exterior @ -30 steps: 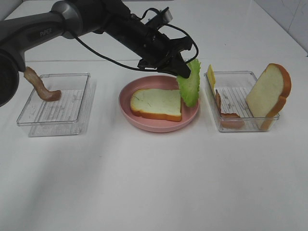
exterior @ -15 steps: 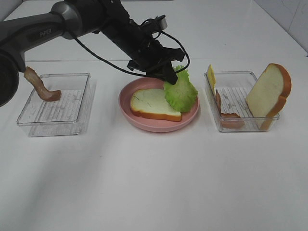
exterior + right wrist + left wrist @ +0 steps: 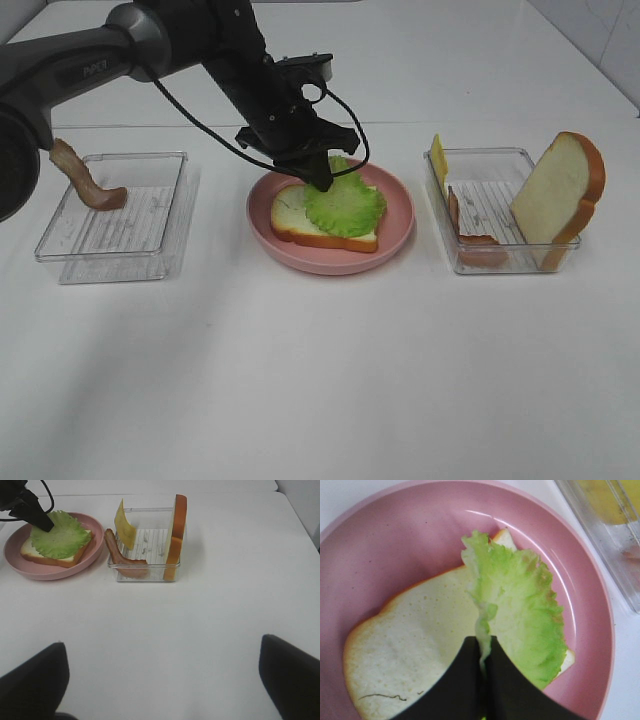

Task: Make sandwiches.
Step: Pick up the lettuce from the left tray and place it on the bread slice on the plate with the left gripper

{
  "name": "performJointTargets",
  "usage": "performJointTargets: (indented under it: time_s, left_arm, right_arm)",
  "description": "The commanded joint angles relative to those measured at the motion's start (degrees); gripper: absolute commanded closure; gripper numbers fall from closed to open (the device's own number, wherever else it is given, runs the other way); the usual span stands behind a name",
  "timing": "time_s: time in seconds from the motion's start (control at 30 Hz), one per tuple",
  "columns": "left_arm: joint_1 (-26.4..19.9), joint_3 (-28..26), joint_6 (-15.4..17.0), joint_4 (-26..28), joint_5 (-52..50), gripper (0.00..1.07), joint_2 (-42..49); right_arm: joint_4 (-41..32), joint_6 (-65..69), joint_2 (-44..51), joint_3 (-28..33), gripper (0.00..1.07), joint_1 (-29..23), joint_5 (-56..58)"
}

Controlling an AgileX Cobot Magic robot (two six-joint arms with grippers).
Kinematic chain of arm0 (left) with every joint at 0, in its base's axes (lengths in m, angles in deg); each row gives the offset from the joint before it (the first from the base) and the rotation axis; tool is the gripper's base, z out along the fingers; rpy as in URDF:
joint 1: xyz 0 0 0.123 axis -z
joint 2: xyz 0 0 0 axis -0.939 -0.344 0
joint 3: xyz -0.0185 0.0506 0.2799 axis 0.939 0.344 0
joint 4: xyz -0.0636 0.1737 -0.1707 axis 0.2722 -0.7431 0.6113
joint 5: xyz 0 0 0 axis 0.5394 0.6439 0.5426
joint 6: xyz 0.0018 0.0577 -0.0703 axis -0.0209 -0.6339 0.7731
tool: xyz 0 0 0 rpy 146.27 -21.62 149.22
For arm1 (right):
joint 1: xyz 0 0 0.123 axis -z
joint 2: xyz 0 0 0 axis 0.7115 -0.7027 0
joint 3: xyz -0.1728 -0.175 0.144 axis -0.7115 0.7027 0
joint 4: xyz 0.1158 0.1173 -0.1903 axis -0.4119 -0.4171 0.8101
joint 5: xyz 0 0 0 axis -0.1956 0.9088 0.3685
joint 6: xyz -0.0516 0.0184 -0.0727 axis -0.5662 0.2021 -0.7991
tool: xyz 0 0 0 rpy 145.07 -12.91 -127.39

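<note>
Left claw (image 3: 322, 184) closed tight on the edge of the lettuce leaf (image 3: 346, 208), low over the pink plate (image 3: 396, 218). Leaf lies mostly flat on the bread slice (image 3: 288, 214) in the plate, covering the part nearer the right-hand clear tray (image 3: 500, 156). That tray holds a second bread slice (image 3: 558, 195) standing on edge, a cheese slice (image 3: 438, 160) leaning at a far corner, and a bacon strip (image 3: 478, 246). Right claw (image 3: 162, 677): jaws spread wide, empty, above bare tabletop (image 3: 320, 380), well apart from the tray.
</note>
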Motion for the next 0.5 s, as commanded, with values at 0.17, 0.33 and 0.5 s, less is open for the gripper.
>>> performJointTargets:
  time_s: [0.17, 0.33, 0.5]
  left_arm:
    - [0.2, -0.3, 1.2, -0.9, 0.4, 1.07, 0.2]
    - [0.2, -0.3, 2.6, -2.4, 0.7, 0.94, 0.3]
    - [0.2, -0.3, 5.9, -5.2, 0.8, 0.35, 1.2]
  right_arm:
    - [0.0, -0.1, 1.4, 0.1, 0.09, 0.1, 0.1]
    - [0.0, -0.1, 1.4, 0.1, 0.09, 0.1, 0.1]
    - [0.0, -0.1, 1.4, 0.1, 0.09, 0.1, 0.1]
